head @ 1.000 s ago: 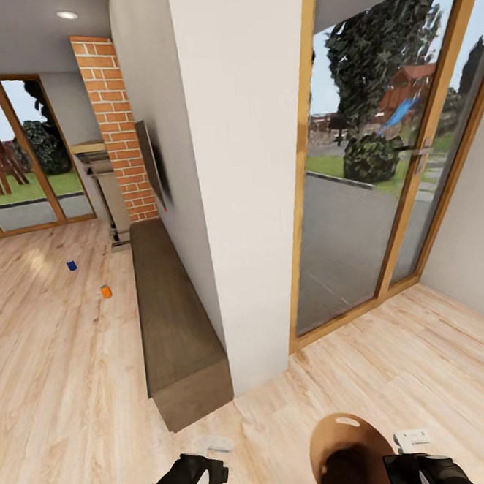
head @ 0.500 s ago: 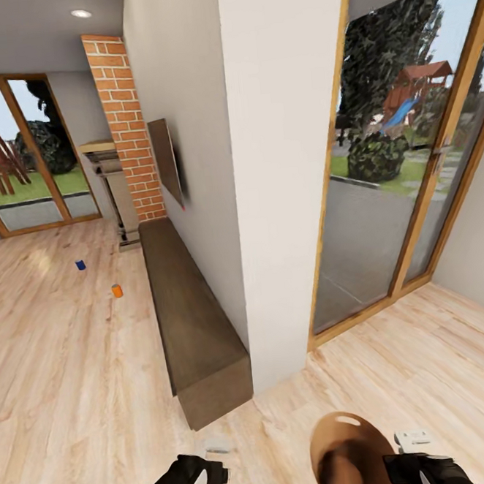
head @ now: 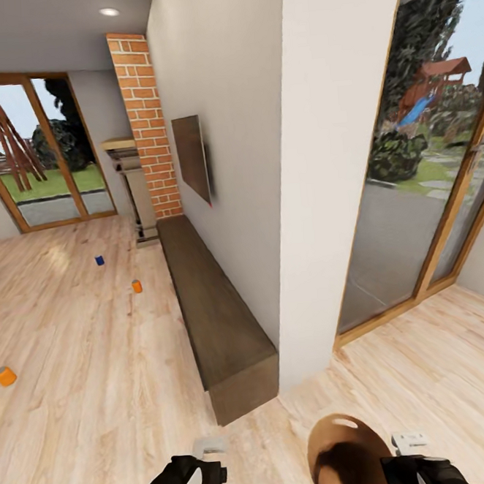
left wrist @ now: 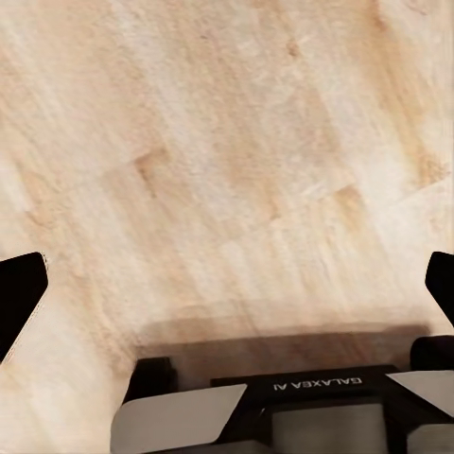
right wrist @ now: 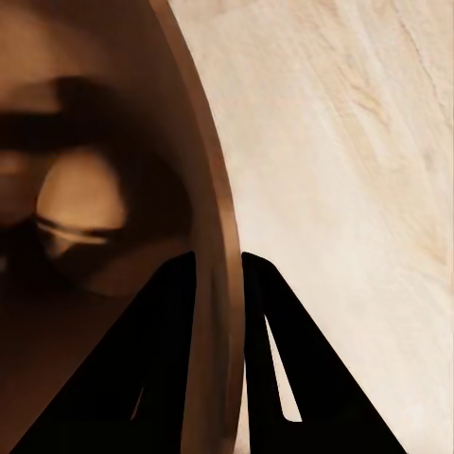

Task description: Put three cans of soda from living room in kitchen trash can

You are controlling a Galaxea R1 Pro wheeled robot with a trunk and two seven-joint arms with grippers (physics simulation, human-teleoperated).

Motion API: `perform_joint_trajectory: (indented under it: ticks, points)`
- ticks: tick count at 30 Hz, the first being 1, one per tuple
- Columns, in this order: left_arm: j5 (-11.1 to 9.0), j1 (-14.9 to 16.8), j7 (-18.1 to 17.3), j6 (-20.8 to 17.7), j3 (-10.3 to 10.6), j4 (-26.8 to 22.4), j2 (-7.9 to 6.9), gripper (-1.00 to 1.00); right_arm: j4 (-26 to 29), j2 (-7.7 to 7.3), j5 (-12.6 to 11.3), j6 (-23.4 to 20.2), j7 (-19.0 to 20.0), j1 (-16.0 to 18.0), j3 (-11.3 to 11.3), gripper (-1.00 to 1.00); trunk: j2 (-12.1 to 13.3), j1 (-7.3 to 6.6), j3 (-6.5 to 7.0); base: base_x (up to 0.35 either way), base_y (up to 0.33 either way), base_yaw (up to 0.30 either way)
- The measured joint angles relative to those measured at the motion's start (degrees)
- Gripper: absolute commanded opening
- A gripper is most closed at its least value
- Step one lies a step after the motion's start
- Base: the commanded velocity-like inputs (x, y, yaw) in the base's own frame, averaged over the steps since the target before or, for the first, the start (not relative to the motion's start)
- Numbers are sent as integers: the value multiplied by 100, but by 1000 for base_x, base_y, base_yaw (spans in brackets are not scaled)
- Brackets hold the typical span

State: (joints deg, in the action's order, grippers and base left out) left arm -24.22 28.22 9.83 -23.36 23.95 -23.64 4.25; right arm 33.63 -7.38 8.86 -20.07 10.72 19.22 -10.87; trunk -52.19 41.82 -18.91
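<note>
Cans lie scattered on the wooden floor of the living room: a blue can far off toward the glass doors, an orange can nearer and just beside the long dark bench, and a second orange can well apart from both at the head view's left edge. All three stand clear of the bench and of each other. The bin hangs low in the head view, its brown inside facing up and the oval handle hole near its far rim. The right pincer pinches the bin's rim; in the right wrist view its two dark fingers straddle the rim, one inside the bin and one outside over the floor. The left pincer hangs over bare floor holding nothing, and the left wrist view shows its fingertips spread wide at the edges of the picture. The bench runs along a white wall under a dark TV, with a brick fireplace column at its far end. To the right of the wall, tall wood-framed windows look out on a garden.
</note>
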Motion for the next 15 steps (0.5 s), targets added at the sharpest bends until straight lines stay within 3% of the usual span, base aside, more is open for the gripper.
perform_joint_trajectory:
  ticks: [8, 15]
  points:
    - [10, -1, -3, 71, 4, 0, 3, 100, -24, 6, -1, 4, -3, 0, 3, -100, 0, 0, -3, 122, 227, 26]
    - [13, 1, -5, 98, 4, 0, 1, 100, -26, 9, 7, 1, -5, 0, 9, -100, 0, 0, -23, 165, 290, 175]
